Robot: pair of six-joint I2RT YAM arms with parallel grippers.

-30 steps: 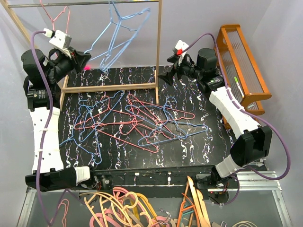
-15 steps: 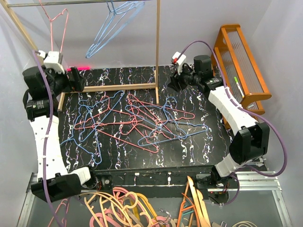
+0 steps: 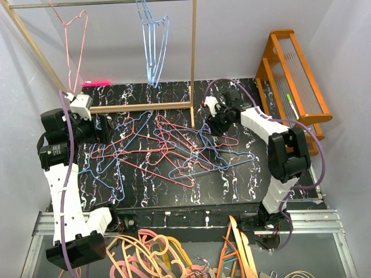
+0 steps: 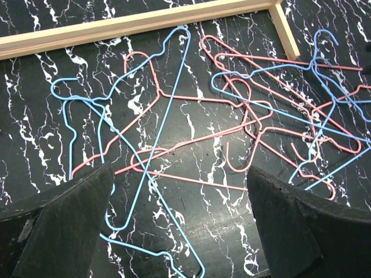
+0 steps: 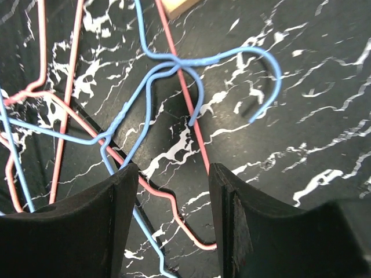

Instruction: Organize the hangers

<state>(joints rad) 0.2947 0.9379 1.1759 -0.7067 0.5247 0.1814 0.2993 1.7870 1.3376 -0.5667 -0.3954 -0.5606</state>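
Pink and light blue wire hangers (image 3: 174, 145) lie tangled on the black marbled table. A pink hanger (image 3: 68, 52) and several blue hangers (image 3: 153, 52) hang from the rail above. My left gripper (image 3: 101, 128) (image 4: 179, 174) hovers wide open over the left of the pile, above a blue wire (image 4: 152, 168), with nothing between its fingers. My right gripper (image 3: 215, 124) (image 5: 173, 171) is low at the pile's right end, jaws half apart. A pink wire (image 5: 174, 209) runs loose between its fingers, and a blue hook (image 5: 272, 58) lies just beyond.
The wooden rack's base bar (image 3: 145, 106) (image 4: 139, 23) and upright post (image 3: 193, 58) border the pile at the back. An orange slatted rack (image 3: 295, 75) stands at the right. Thicker orange, pink and cream hangers (image 3: 145, 255) lie below the table's near edge.
My left gripper opened, left a blue hanger on the rail and dropped toward the pile. My right gripper came down onto the pile's right end and narrowed its jaws.
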